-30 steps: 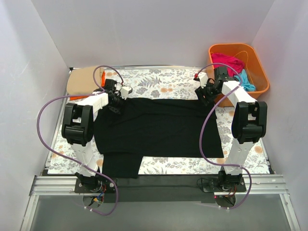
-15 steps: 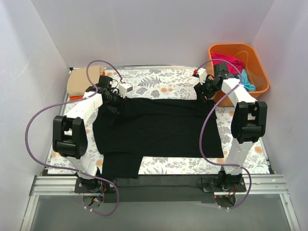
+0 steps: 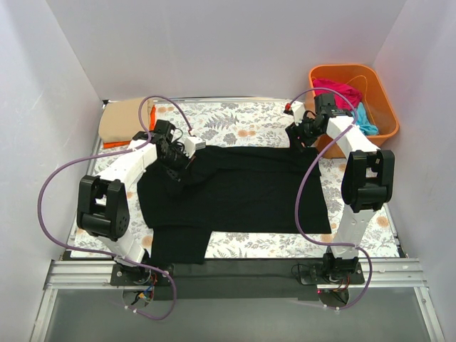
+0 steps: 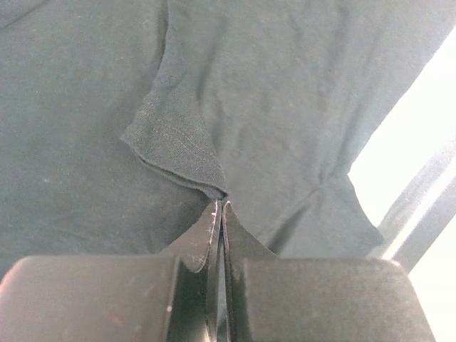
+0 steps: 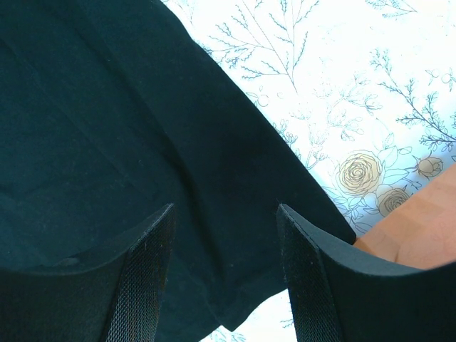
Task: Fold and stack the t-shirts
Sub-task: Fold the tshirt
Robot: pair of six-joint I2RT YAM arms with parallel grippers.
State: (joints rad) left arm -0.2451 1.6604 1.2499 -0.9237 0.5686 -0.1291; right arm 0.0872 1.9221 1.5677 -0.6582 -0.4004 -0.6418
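Observation:
The black t-shirt (image 3: 235, 189) lies spread on the floral sheet, with one sleeve hanging toward the near edge. My left gripper (image 3: 187, 154) is shut on a pinch of its far left edge, seen as a lifted fold in the left wrist view (image 4: 219, 203), with the black cloth (image 4: 285, 107) beneath it. My right gripper (image 3: 298, 137) is open over the shirt's far right corner. In the right wrist view (image 5: 224, 208) its fingers straddle the black cloth (image 5: 107, 128) without holding it. A tan t-shirt (image 3: 122, 120) lies folded at the far left, with an orange edge (image 3: 114, 144) under it.
An orange plastic tub (image 3: 385, 107) stands at the far right and holds the magenta t-shirt (image 3: 336, 91) and the turquoise t-shirt (image 3: 367, 121). The floral sheet (image 3: 242, 121) covers the table. The tub's edge (image 5: 420, 242) shows close to my right fingers. White walls enclose the table.
My left gripper has moved right and inward, dragging the shirt's far left edge over the shirt body. My right gripper has shifted slightly toward the far edge.

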